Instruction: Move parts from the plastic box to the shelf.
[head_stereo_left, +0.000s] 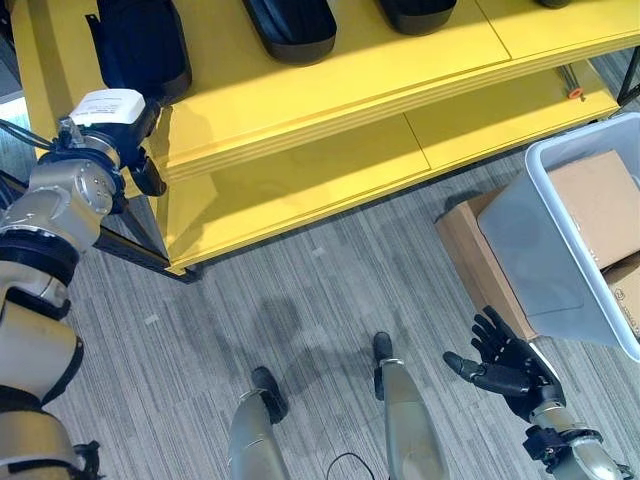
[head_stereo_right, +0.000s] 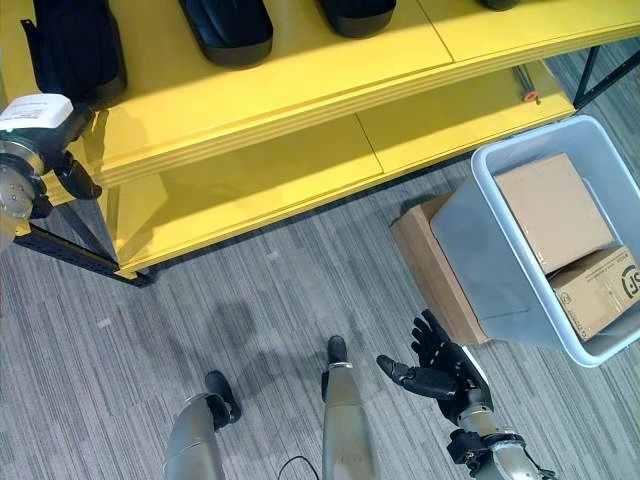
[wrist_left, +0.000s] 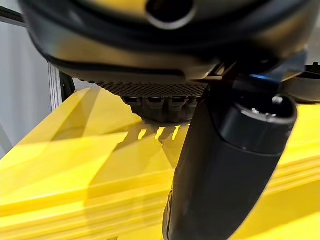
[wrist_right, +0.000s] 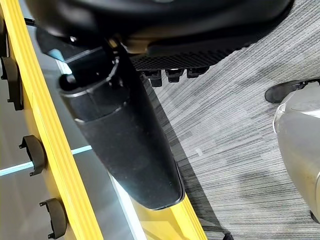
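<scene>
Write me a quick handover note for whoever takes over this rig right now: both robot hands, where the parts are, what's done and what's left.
Left robot hand: raised at the left end of the yellow shelf, beside a black part; its fingers are spread.
Right robot hand: open, empty, low over the floor beside the plastic box.
Done: several black parts lie on the shelf's top level.
Left: the box holds two cardboard boxes; whether more parts remain inside cannot be seen. Check the box next.
</scene>
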